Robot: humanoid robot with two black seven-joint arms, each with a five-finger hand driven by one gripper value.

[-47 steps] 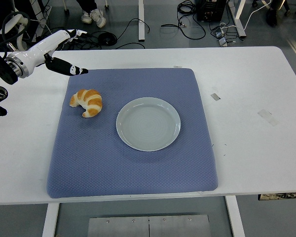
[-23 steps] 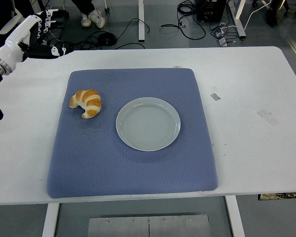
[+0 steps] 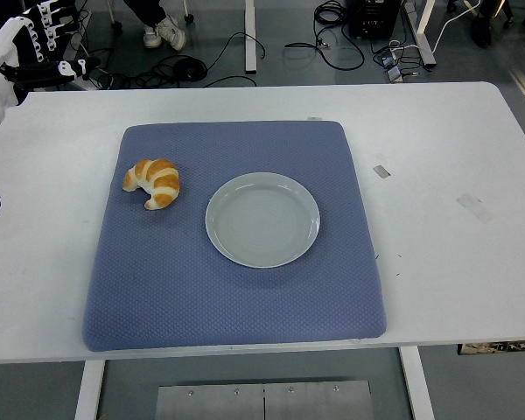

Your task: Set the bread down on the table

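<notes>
Bread (image 3: pixel 153 182), a croissant, is being shown lying on the blue mat (image 3: pixel 236 289) just left of the empty plate (image 3: pixel 262 219), apart from it and free of any grip. Nothing is being held by the left hand (image 3: pixel 31 44), which is being kept high at the far left corner beyond the table (image 3: pixel 455 175), its white fingers (image 3: pixel 45 26) loosely spread. The right hand is not being shown. The placing step is being judged as done; only parking the arm clear of the mat is being called for next
</notes>
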